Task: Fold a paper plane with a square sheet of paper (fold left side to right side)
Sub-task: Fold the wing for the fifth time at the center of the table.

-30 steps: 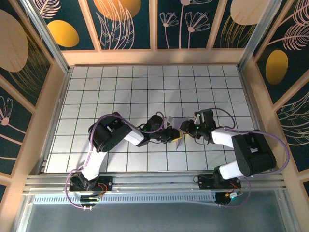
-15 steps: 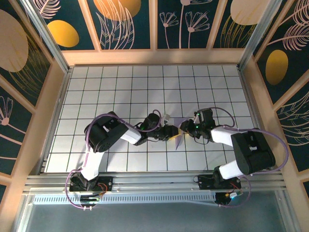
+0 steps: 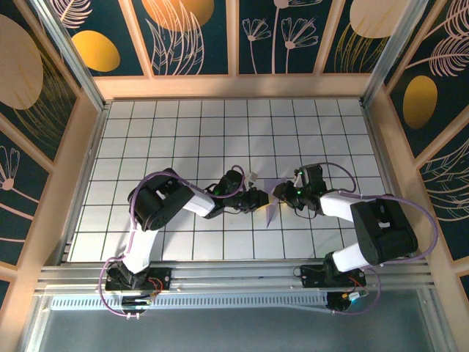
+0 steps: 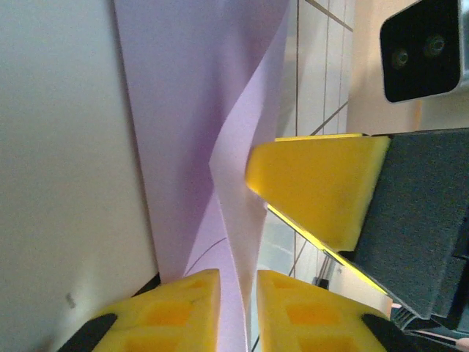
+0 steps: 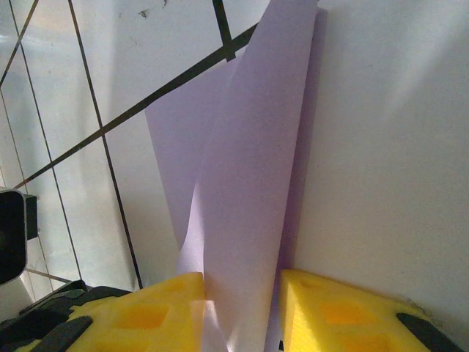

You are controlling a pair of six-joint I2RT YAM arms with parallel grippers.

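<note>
You are working over the tiled table (image 3: 146, 132), your left arm (image 3: 172, 205) and right arm (image 3: 374, 227) both reaching inward toward its middle. The paper (image 3: 272, 211) is sitting between the two grippers as a narrow folded strip (its layers are splaying apart). Your left gripper (image 3: 258, 199) has it loosely between nearly closed fingers (image 4: 176, 312). Your right gripper (image 3: 281, 193) is clasping the spread layers, its fingers (image 5: 344, 319) standing a little wider.

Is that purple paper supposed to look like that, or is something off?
The sheet of paper looks rumpled: between the left gripper and right gripper, its loose layer bows in a wave instead of lying flat against the layer beneath.
</note>
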